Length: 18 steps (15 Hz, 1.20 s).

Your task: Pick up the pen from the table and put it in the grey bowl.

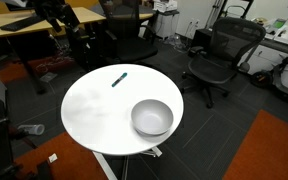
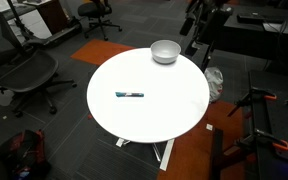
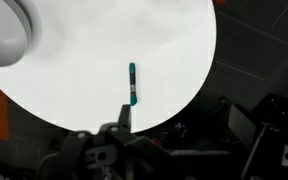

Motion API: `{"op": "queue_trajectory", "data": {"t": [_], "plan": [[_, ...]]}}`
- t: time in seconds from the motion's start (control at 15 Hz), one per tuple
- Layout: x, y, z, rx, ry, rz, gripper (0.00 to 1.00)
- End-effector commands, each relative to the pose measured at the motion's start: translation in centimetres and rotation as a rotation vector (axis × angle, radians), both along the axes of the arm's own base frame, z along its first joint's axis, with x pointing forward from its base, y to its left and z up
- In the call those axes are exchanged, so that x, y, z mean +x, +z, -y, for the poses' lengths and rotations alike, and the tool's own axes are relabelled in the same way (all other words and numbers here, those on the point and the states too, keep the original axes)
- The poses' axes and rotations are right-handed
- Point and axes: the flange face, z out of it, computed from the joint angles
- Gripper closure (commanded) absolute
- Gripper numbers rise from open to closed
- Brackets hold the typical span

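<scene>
The pen (image 3: 133, 85) is lying flat on the table (image 3: 174, 50) just ahead of the claw (image 3: 123, 124), which is fully open. The bowl (image 3: 2, 30) is sitting farther off. An off-centre pinch risks sending the thin pen rolling away.

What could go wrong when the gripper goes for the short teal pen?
1. The thin dark teal-blue pen lies flat on the round white table, so the gripper may slip off it.
2. The pen sits near the table's edge; a nudge might roll it off.
3. The deep light grey bowl stands across the table, so a weak grip could drop the pen on the way.
</scene>
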Motion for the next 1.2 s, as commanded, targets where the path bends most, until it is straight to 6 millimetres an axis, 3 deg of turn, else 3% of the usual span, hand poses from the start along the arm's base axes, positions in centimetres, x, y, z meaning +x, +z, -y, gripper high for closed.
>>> {"op": "queue_trajectory", "data": {"t": [0.0, 0.4, 0.87, 1.13], "plan": [[2.5, -2.1, -0.6, 0.012, 0.04, 0.01, 0.0], [5.5, -5.9, -0.3, 0.032, 0.06, 0.04, 0.0], [8.3, -9.9, -1.4, 0.075, 0.079, 0.039, 0.0], [10.3, -12.0, -0.8, 0.075, 0.06, 0.023, 0.0]]}}
